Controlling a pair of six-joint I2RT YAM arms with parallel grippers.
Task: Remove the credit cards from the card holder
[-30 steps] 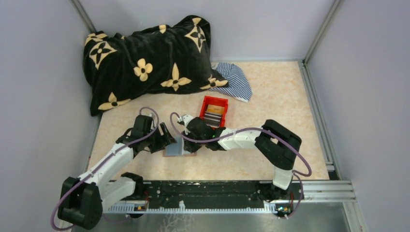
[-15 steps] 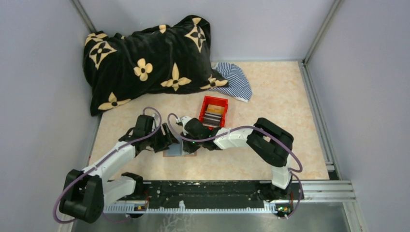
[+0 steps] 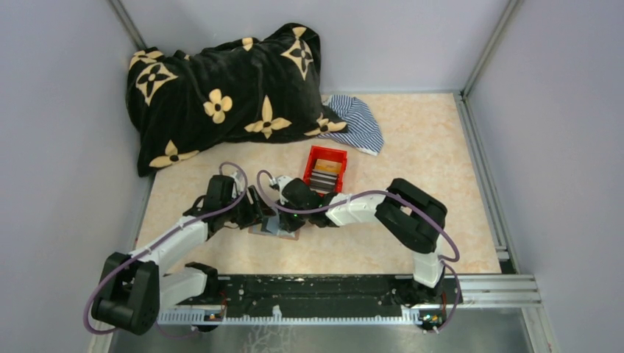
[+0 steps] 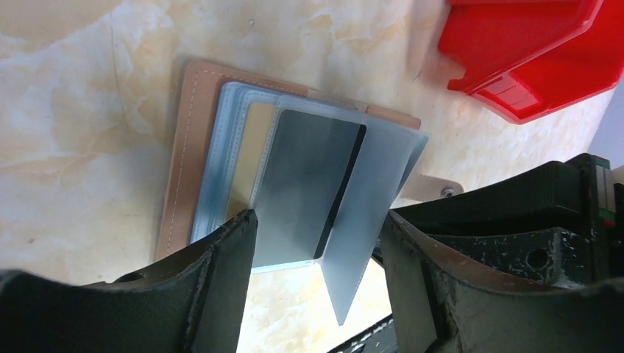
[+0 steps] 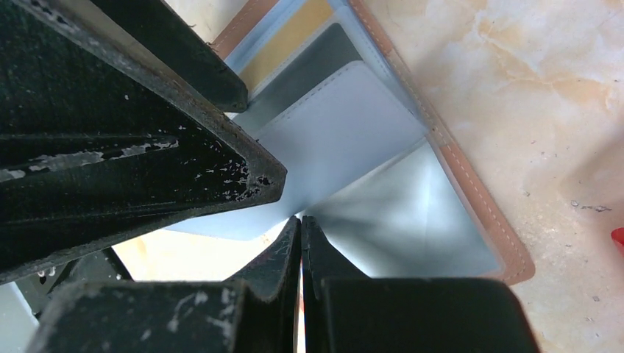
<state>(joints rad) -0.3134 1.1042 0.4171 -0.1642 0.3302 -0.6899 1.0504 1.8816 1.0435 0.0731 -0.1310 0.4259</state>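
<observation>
**Left gripper astride a grey card, right gripper closed at the holder's panel**

The left gripper (image 4: 318,224) is spread. Its fingers (image 4: 221,272) stand on either side of the near end of a grey card (image 4: 298,184), which has a dark stripe down one long side. One fingertip sits at a corner of that card, but I cannot tell if it touches. The other fingertip is beside a raised, translucent grey-blue pocket panel (image 4: 371,191).

The right gripper (image 5: 300,224) has its fingers pressed together. The tips rest at the fold where that panel lifts off the holder. I cannot tell whether a leaf is nipped between them. The two grippers are close together over the holder, with the left one's dark fingers filling the upper left of the right wrist view.

The card holder (image 4: 184,147) lies open and flat on the table (image 3: 412,147), left of the middle and nearer the near edge than the far one. Its brown border frames the pocket panels. A tan card (image 4: 254,147) shows beside and partly under the grey card.

A red bin (image 3: 326,170) stands just beyond the holder toward the far edge, close to it but not touching. Flat grey and tan pieces lie inside it. A black blanket (image 3: 228,81) with cream flowers is heaped in the far left corner. A striped cloth (image 3: 357,123) lies against the blanket's right side by the far edge.
</observation>
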